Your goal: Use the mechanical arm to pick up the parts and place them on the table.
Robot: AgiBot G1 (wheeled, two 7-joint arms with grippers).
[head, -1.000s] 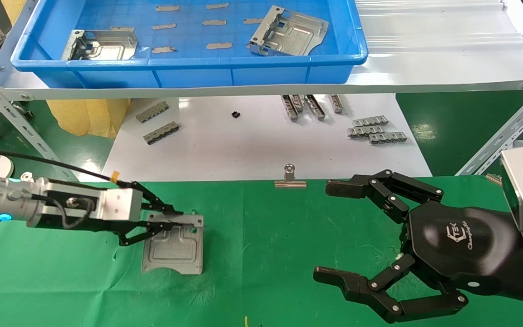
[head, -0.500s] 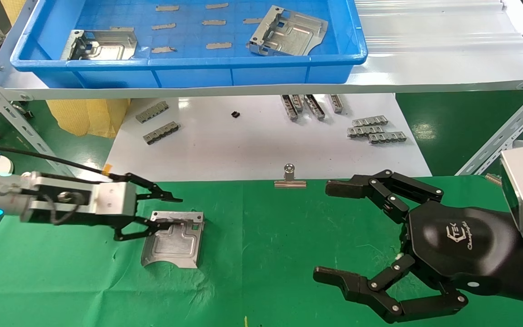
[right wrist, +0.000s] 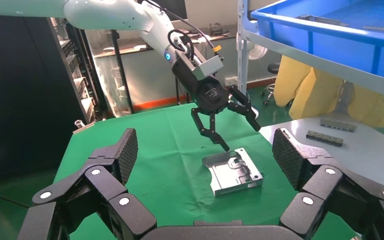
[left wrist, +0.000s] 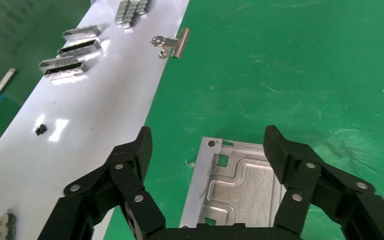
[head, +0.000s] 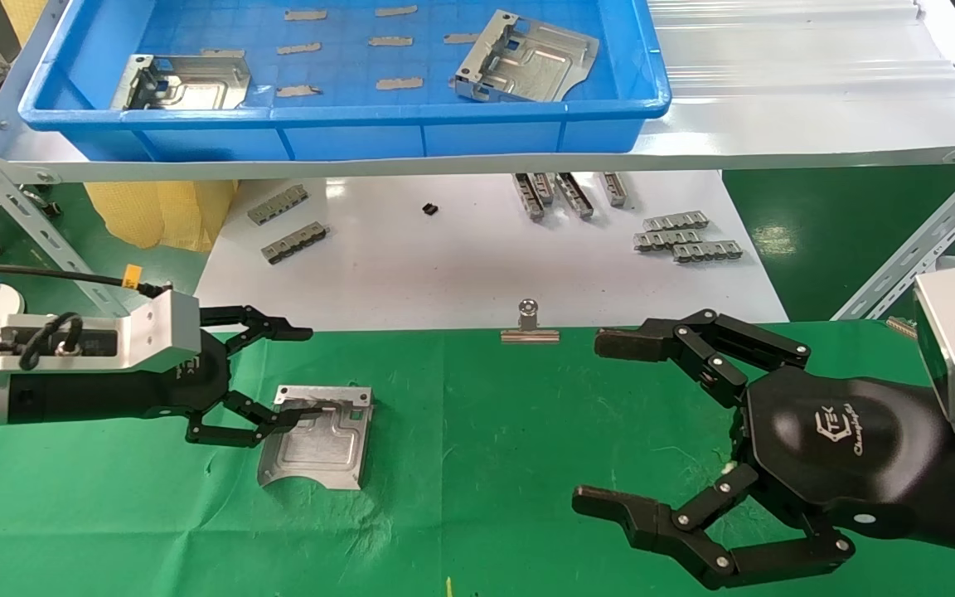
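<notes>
On the green cloth table (head: 527, 464) lay one stamped sheet-metal plate (head: 318, 445), flat, under the left gripper (head: 278, 373), whose fingers stood apart around it without clamping. The right gripper (head: 602, 423) hung apart and empty. It looked light, stiff and slippery; a bent-up edge seemed the best hold. It was shiny, with square cutouts and an arc notch.

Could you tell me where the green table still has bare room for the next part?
Bare cloth runs between the placed part and the open right gripper, below the binder clip. It is crowded where the open left gripper hovers over that part.
</notes>
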